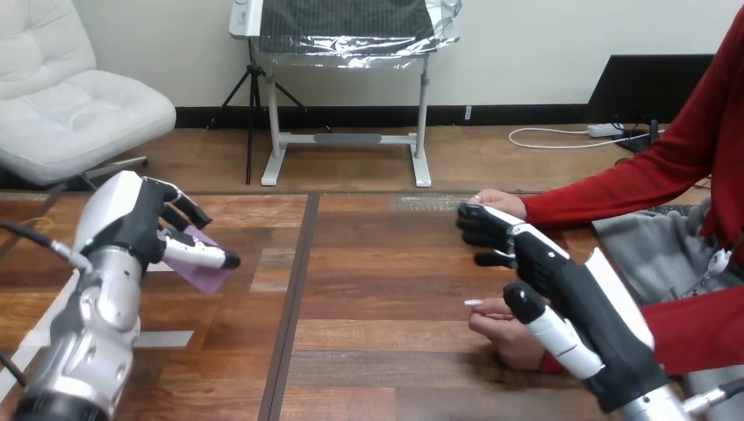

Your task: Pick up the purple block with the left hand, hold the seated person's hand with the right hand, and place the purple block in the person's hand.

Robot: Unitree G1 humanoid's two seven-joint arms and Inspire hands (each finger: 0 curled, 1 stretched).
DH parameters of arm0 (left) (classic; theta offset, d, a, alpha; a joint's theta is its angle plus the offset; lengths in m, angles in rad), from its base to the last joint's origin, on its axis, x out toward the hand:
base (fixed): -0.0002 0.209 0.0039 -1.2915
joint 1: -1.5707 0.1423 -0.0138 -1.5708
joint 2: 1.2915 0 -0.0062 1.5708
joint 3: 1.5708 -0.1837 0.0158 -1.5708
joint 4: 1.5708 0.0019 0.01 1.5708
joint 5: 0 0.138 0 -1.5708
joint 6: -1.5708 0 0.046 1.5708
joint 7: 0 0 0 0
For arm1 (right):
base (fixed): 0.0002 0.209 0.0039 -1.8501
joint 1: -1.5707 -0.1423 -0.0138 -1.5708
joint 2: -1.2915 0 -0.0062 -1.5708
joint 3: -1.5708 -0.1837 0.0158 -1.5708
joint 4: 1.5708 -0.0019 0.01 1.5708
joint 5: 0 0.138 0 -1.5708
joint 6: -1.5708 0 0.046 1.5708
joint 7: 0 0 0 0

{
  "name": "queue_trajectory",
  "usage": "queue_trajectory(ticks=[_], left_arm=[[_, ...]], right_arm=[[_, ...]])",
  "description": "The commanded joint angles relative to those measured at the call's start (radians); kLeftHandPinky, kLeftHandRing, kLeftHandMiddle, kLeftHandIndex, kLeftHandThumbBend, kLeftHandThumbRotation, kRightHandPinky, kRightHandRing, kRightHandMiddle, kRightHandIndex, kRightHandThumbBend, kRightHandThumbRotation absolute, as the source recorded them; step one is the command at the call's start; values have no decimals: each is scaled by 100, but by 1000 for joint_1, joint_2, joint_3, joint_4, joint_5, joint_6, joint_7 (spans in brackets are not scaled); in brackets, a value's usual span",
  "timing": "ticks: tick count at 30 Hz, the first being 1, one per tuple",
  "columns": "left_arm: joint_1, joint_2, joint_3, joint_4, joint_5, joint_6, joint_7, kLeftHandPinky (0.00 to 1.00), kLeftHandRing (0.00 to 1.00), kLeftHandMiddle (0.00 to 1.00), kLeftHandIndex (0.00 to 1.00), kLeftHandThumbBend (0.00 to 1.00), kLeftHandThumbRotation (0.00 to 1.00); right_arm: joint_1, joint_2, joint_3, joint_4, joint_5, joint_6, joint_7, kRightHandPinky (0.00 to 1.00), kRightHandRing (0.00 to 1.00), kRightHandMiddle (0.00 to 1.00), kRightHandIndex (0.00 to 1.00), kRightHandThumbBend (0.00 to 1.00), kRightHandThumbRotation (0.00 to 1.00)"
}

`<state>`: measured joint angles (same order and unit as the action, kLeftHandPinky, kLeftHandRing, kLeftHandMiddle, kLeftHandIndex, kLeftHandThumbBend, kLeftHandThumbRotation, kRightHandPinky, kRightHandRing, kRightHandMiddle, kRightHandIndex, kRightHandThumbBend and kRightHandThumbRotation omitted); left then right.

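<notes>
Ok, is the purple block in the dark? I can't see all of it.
Head view: the purple block is evenly lit, just partly hidden behind the left hand holding it; the silver left forearm shows soft bright patches; the wooden table has a mild sheen, no strong glare.

Robot lab or office, wooden table [377, 289], silver robot arm [88, 333], person [676, 167] seated alongside

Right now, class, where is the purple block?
In the head view, the purple block sits at the left, pinched between the thumb and fingers of the robot's left hand, well apart from the person's nearer hand at the right.
</notes>
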<state>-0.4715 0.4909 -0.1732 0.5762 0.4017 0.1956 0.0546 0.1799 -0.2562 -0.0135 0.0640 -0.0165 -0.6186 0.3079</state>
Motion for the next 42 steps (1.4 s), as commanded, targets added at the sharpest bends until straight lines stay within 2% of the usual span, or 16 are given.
queue_trajectory(ticks=[1,7,13,17,21,32,42], left_arm=[[42,-26,89,-345,-61,8,-17,34,39,44,44,80,0],[95,-41,107,-465,-92,5,-20,33,37,42,43,80,0],[143,-55,121,-579,-110,22,-33,30,35,40,42,79,0],[175,-66,129,-652,-120,32,-39,29,33,40,41,79,0],[233,-78,141,-754,-135,8,-45,26,31,38,41,79,0],[268,-88,149,-829,-142,23,-64,27,32,38,40,78,0],[281,-91,157,-850,-147,13,-74,27,31,38,40,78,0]], right_arm=[[-209,-83,-89,132,-40,-51,-58,80,85,87,86,73,86],[-264,-136,-102,209,-87,-57,-87,80,85,87,87,74,78],[-311,-186,-107,267,-133,-36,-111,79,85,87,87,77,70],[-337,-224,-103,292,-174,1,-128,77,85,88,88,79,67],[-408,-313,-78,392,-255,19,-142,71,84,89,90,84,60],[-470,-398,-56,493,-303,20,-110,73,89,92,92,89,53],[-505,-456,-36,540,-354,38,-98,76,91,93,93,93,54]])
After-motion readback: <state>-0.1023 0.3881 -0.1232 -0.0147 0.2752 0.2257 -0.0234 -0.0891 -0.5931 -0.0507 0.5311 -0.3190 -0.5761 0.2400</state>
